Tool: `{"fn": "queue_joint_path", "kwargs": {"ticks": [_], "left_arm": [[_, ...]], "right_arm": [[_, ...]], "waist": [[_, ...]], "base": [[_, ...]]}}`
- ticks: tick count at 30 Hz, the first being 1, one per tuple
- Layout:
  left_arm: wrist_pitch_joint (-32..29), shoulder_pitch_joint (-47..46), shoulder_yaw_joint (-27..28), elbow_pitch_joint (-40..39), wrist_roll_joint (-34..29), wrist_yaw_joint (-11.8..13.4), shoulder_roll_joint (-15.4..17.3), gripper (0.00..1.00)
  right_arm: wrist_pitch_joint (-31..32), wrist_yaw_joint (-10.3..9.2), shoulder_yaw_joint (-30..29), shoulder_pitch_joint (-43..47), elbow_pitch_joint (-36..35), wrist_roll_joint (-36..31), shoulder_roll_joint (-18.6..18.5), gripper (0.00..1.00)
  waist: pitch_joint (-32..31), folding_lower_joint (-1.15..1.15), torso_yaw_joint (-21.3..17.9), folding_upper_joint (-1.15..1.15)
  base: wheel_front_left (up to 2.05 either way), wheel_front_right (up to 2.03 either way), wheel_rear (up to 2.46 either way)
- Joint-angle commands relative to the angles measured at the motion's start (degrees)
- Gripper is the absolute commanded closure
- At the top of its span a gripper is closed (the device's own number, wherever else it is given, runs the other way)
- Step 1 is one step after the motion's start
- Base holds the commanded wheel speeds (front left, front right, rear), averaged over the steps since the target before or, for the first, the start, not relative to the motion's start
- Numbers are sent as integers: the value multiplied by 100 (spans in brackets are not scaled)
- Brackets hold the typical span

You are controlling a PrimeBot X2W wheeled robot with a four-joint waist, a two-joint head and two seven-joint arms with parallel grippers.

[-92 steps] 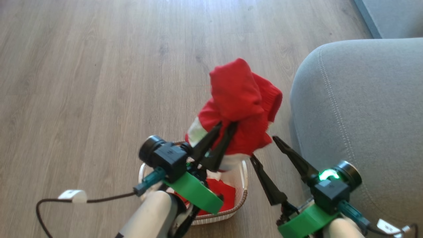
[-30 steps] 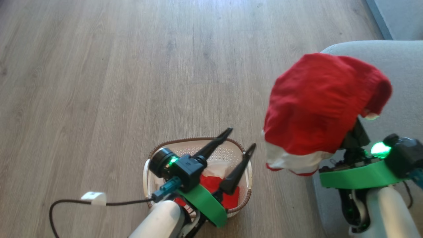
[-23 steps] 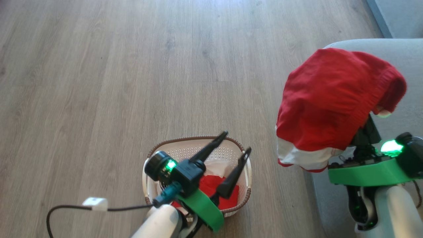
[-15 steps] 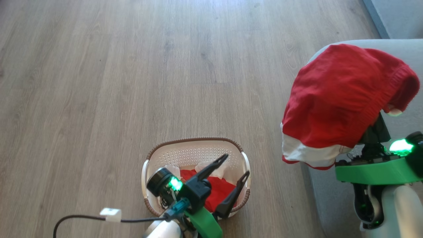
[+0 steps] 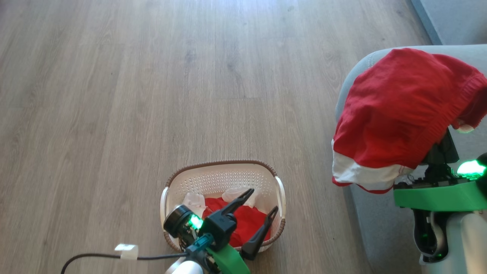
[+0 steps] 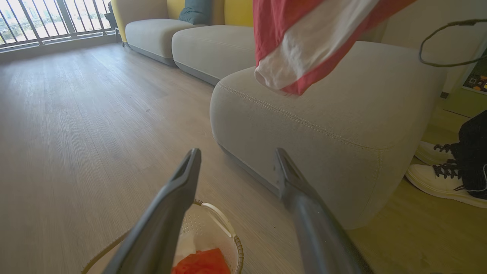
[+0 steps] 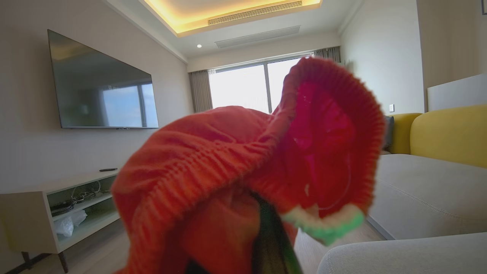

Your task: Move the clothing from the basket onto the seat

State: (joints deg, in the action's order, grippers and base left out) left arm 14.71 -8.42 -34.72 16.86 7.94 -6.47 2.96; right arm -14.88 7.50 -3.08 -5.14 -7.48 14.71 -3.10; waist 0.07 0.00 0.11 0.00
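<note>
While the right gripper [image 5: 441,146] clamps a garment [image 5: 399,110] over the seat [image 5: 376,236] for release, the left gripper [image 5: 262,199] hangs, fingers [image 5: 237,201] spread, above the basket [image 5: 224,179], poised for more clothing [image 5: 247,224].

The pale wood-plank floor [image 5: 114,95] carries the cream basket [image 5: 224,180], upright on the boards, and on the robot's right, across a strip of bare planks, the big grey seat [image 5: 363,228], beyond which two white shoes [image 6: 437,179] with black laces stand.
</note>
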Motion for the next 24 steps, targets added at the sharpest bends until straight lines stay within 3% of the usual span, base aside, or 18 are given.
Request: {"fn": "queue_joint_path", "kwargs": {"ticks": [1, 8, 24], "left_arm": [[29, -102, 236, -165, 39, -23, -8, 0], [29, -93, 204, -173, 2, -20, -8, 0], [29, -117, 103, -263, 116, -6, -8, 0]], "right_arm": [[-12, -1, 109, -149, -251, 24, 22, 100], [-12, -1, 33, -171, -287, -17, 19, 100], [-12, -1, -299, -165, -341, -73, -84, 100]], "waist": [[-3, 0, -32, 0], [23, 0, -374, 0], [155, 0, -1756, 0]], "base": [[0, 0, 0], [0, 0, 0], [0, 0, 0]]}}
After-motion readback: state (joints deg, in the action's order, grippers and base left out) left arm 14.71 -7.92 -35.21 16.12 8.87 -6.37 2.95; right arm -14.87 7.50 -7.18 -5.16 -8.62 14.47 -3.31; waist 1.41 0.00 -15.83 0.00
